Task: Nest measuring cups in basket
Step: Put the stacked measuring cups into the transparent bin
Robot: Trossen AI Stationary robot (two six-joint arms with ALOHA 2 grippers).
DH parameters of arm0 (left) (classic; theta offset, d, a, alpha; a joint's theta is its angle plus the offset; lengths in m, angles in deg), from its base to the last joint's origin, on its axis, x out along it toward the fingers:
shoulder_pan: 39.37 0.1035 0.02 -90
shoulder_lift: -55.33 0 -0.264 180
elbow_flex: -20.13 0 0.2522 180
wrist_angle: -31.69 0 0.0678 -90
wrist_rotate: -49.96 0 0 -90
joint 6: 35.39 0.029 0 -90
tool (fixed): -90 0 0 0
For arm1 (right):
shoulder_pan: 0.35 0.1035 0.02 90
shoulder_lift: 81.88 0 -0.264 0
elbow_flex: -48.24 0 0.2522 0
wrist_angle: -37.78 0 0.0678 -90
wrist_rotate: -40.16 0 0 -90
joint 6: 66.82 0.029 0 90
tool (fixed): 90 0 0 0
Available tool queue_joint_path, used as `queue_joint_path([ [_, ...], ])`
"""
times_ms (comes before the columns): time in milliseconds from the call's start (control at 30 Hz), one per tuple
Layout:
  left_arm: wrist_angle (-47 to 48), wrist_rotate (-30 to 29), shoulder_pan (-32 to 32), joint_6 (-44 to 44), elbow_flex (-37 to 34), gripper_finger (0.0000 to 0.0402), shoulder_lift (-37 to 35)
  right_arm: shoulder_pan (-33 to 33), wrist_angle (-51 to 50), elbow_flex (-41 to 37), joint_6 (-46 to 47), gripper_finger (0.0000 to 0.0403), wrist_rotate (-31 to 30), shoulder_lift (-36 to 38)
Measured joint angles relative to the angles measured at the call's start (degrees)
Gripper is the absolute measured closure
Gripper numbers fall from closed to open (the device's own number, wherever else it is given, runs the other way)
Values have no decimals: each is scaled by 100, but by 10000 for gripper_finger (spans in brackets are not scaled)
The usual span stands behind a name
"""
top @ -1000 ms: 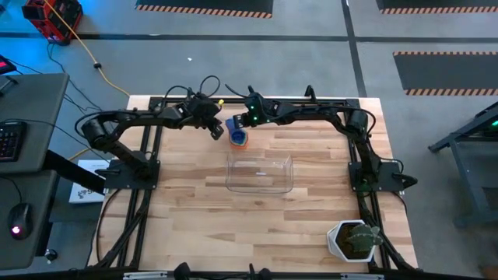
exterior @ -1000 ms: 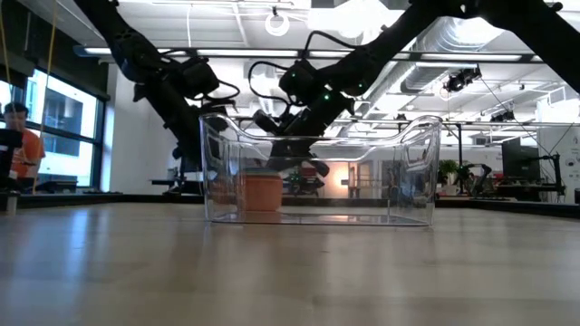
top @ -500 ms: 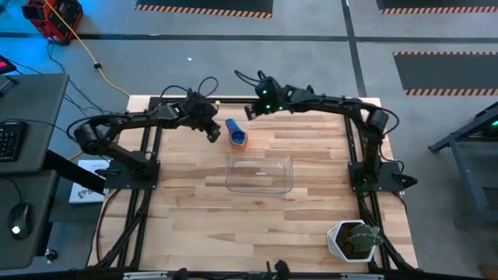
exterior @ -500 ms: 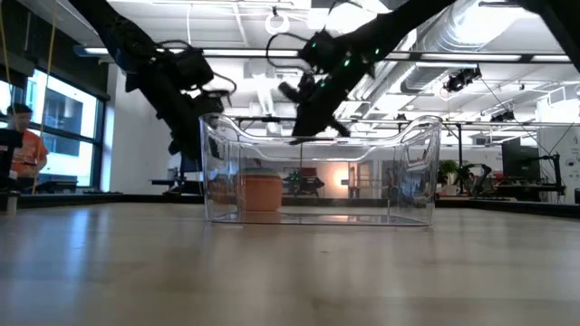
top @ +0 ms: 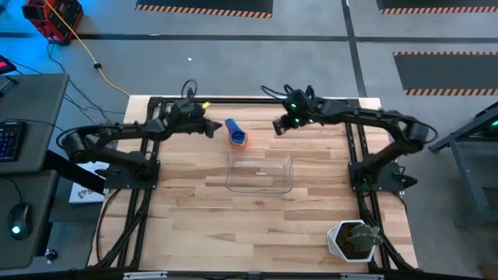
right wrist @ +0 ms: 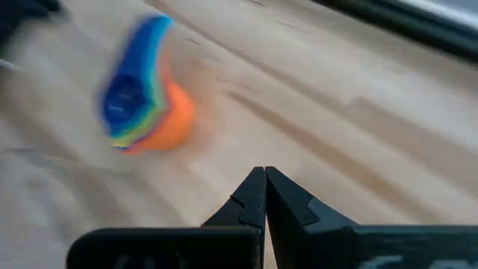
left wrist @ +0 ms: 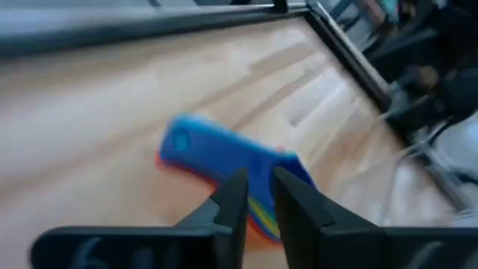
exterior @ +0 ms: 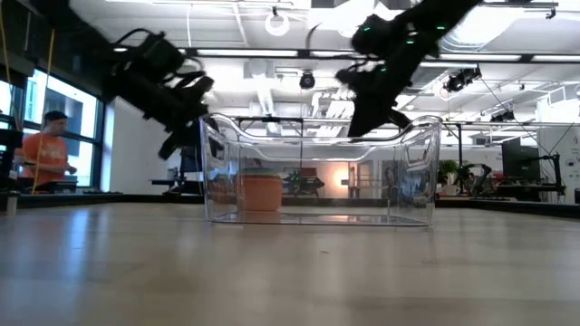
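The measuring cups (top: 236,134) sit nested in one stack on the table, just beyond the far left corner of the clear basket (top: 260,173). The orange cup (right wrist: 170,118) is outermost and a blue handle (left wrist: 216,153) lies on top. Through the basket (exterior: 317,172) the orange cup (exterior: 263,192) shows standing on the wood. My left gripper (top: 212,128) hovers left of the stack, with a narrow gap between its fingers (left wrist: 258,187). My right gripper (top: 277,126) is shut (right wrist: 265,179), raised, and right of the stack. Both hang clear above the table, left gripper (exterior: 169,148) and right gripper (exterior: 358,127).
A white pot with a green plant (top: 354,239) stands at the table's near right corner. Dark frame rails (top: 257,99) run along the far edge and both sides. A person in orange (exterior: 50,163) is in the room beyond the table.
My right gripper has drawn back from the cup stack toward the table's right and risen above the basket's rim. My left gripper has risen a little, still beside the stack. The nested cups have stayed where they were.
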Motion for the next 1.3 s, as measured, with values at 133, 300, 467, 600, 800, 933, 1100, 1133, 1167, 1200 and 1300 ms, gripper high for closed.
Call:
queue_joint_path([
  [133, -1371, -23, -186, -1434, -986, 301, -354, 140, 1292, -1095, 831, 403, 391, 739],
  [300, -2328, -315, -369, -2339, -1520, 227, -471, 276, 2570, -1774, 1546, 403, 390, 1092],
  [467, -2211, -335, -520, -2664, -1497, 153, -286, 459, 2589, -1838, 1659, 403, 389, 1098],
  [600, -2166, -497, -562, -2859, -1306, 107, 174, 551, 2580, -1838, 1688, 403, 319, 1098],
  [800, -2184, -785, -511, -3083, -777, 85, 1238, 633, 2578, -1838, 1764, 403, 146, 1098],
  [933, -2250, -611, -465, -3340, -350, 86, 1812, 670, 2578, -1838, 1766, 403, 103, 1098],
  [1100, -2310, -622, -467, -3668, -72, 87, 2177, 748, 2578, -1836, 1773, 403, 98, 1095],
  [1133, -2407, -628, -463, -3749, -71, 87, 2219, 757, 2578, -1836, 1774, 403, 98, 1095],
  [1167, -2488, -633, -461, -3814, -73, 87, 2268, 778, 2578, -1836, 1774, 403, 97, 1095],
  [1200, -2567, -634, -461, -3866, -70, 87, 2333, 789, 2578, -1836, 1770, 403, 82, 1095],
  [1300, -2715, -653, -458, -3993, -75, 87, 2542, 844, 2578, -1836, 1774, 403, -72, 1095],
])
